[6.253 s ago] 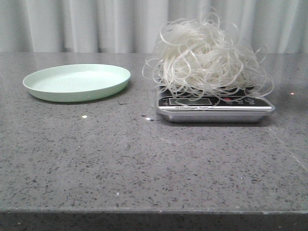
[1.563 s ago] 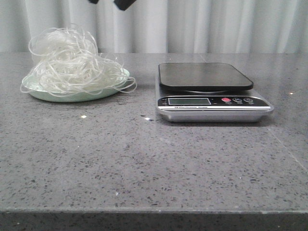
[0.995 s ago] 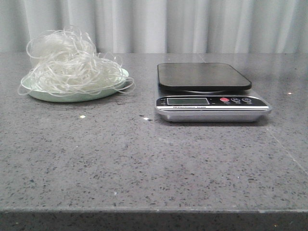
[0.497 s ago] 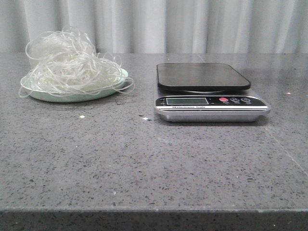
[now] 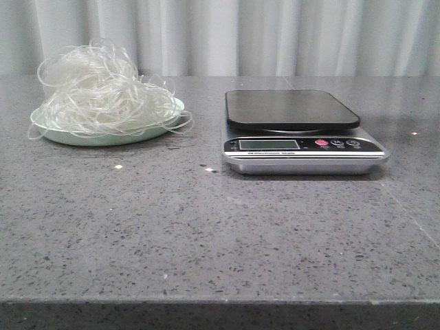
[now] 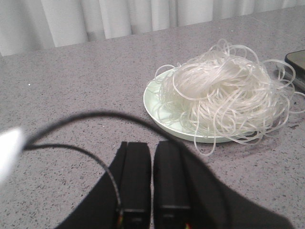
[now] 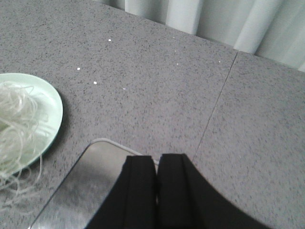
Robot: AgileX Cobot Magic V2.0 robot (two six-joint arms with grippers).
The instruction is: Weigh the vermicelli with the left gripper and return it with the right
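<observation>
The vermicelli, a fluffy tangle of translucent-white strands, lies on the pale green plate at the table's back left. It also shows in the left wrist view on the plate, and partly in the right wrist view. The kitchen scale stands to the right, its dark platform bare. My left gripper is shut and empty, short of the plate. My right gripper is shut and empty above the scale platform. Neither gripper shows in the front view.
The grey speckled table carries a few small white crumbs in front of the plate. A pale curtain hangs behind the table. A black cable loops across the left wrist view.
The vermicelli was on the scale 6.3 s ago and lies on the plate now. Dark gripper parts seen at the top 1.6 s ago have left the front view. Since then the scene holds still.
</observation>
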